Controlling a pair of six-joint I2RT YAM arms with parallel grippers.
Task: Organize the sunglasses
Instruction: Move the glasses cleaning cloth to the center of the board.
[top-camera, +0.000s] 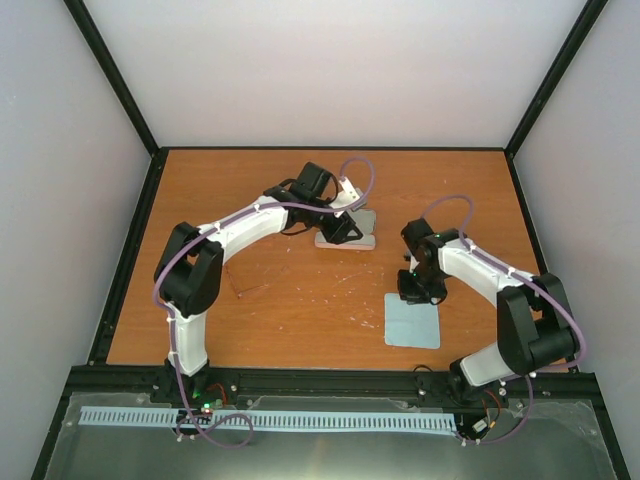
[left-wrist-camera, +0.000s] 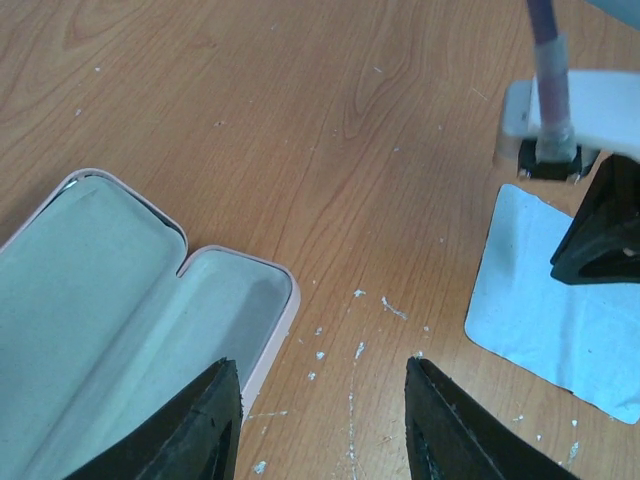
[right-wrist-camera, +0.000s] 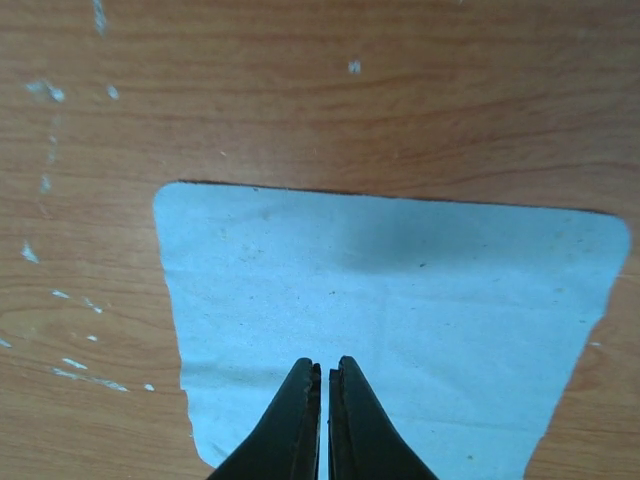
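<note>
The sunglasses do not show in any view. The pink case (left-wrist-camera: 130, 300) lies open on the table, its grey-green lining up and empty where visible; it also shows in the top view (top-camera: 362, 240). My left gripper (left-wrist-camera: 320, 385) is open and empty, its left finger over the case's near edge; in the top view it (top-camera: 343, 229) sits above the case. The light blue cloth (right-wrist-camera: 390, 300) lies flat on the wood, also seen in the top view (top-camera: 413, 322). My right gripper (right-wrist-camera: 325, 368) is shut with nothing between the fingers, just above the cloth's far part.
The wooden table (top-camera: 260, 300) has white scuffs and specks (left-wrist-camera: 355, 350) between case and cloth. The right arm's wrist (left-wrist-camera: 600, 130) shows at the upper right of the left wrist view. Black frame posts and grey walls bound the table.
</note>
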